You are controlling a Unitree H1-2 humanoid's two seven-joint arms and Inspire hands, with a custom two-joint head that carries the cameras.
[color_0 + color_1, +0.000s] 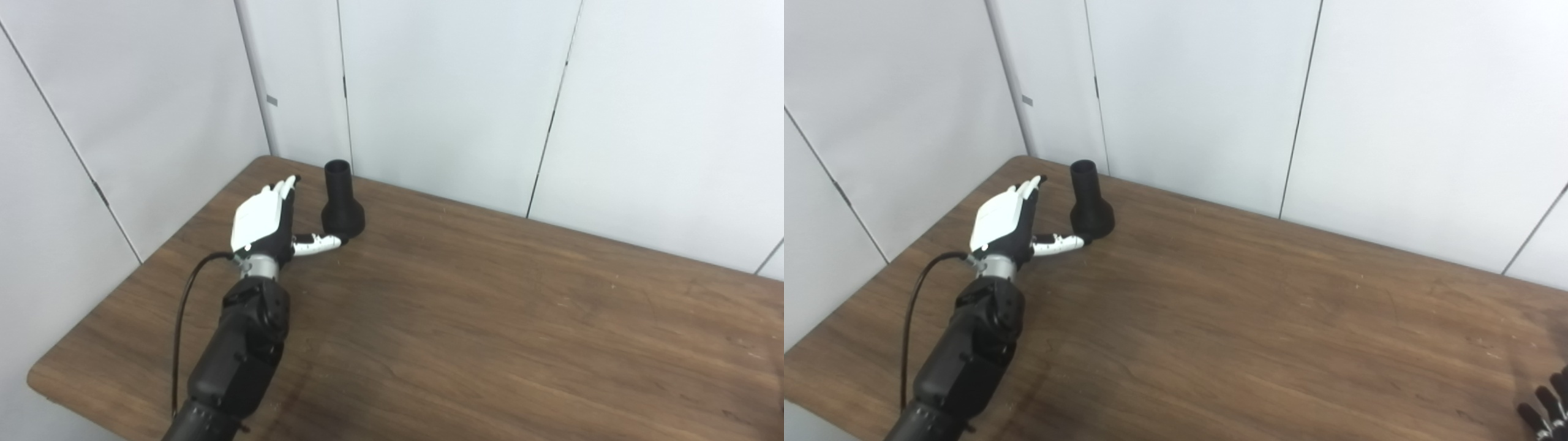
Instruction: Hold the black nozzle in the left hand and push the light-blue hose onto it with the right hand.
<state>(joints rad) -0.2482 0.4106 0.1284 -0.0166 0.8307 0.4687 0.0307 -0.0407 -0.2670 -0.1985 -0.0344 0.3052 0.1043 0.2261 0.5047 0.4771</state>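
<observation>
The black nozzle (342,208) stands upright on its wide base near the table's far left corner, narrow opening up. My left hand (264,222) is just left of it, open, with the fingers stretched toward the wall and the thumb (316,244) reaching to the nozzle's base. I cannot tell whether the thumb tip touches the base. Only dark fingertips of my right hand (1545,411) show, at the bottom right corner of the right eye view. No light-blue hose appears in either view.
The brown wooden table (490,318) runs up to white wall panels (453,92) at the back and left. A black cable (184,306) loops beside my left forearm near the table's left edge.
</observation>
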